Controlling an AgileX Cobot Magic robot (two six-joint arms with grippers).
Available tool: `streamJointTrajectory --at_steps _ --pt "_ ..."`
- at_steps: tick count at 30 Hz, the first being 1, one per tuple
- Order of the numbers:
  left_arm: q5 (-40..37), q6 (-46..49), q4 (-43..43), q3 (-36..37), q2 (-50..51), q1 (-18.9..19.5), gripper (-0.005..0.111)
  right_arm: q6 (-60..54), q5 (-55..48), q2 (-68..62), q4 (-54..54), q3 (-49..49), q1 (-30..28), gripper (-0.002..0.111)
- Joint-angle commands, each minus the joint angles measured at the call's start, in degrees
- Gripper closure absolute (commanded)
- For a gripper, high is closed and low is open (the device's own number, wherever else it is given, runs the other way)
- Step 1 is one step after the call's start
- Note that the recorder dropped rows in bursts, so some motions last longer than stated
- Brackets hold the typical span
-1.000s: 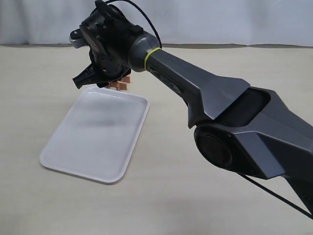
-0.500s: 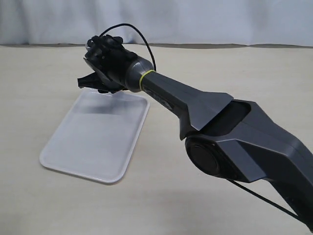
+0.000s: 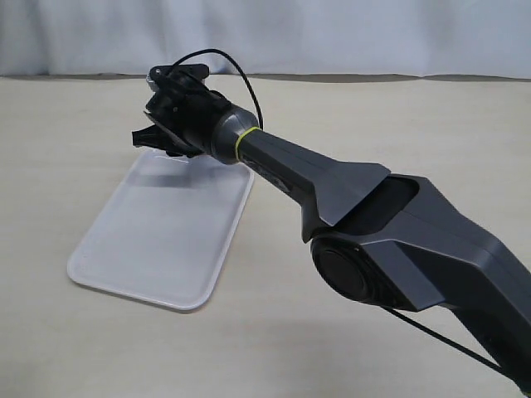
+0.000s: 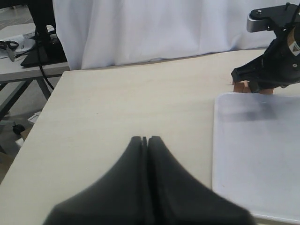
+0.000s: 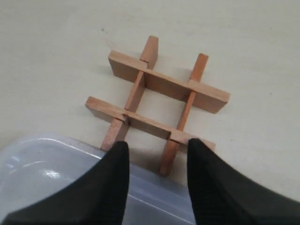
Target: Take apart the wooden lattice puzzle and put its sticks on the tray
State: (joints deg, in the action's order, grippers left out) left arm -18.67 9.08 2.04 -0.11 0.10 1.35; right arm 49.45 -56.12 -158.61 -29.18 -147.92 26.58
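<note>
Hovering just over wooden lattice puzzle [image 5: 164, 84] — right gripper [image 5: 157, 147] jaws apart, nothing clamped. Puzzle fully assembled, lying flat on table [image 3: 373, 124], just beside tray [image 3: 158, 232] rim, not on it. Left gripper [image 4: 144, 140] tips pressed together, empty — high above table.

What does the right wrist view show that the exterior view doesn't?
Right wrist only: the wooden lattice puzzle, assembled, lying flat on the table beside the tray, with the right tool open above the puzzle's tray-side edge. Exterior only: most of the tray's outline and the right arm reaching over it; the arm's wrist hides the puzzle there. Both: tray, right tool, table.
</note>
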Motion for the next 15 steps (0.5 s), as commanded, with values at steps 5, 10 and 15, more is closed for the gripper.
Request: streamJointTrajectory --at_steps 5,10,15 --pt "0.9 0.1 0.0 0.1 -0.1 0.0 0.107 3.1 0.1 -0.8 -1.5 -0.3 -0.1 0.096" --pt "0.9 0.1 0.0 0.1 -0.1 0.0 0.107 4.4 -0.3 -0.8 -1.8 -0.3 -0.1 0.104" --pt "0.9 0.1 0.0 0.1 -0.1 0.0 0.107 5.5 -3.4 -0.8 -3.7 -0.3 -0.1 0.104"
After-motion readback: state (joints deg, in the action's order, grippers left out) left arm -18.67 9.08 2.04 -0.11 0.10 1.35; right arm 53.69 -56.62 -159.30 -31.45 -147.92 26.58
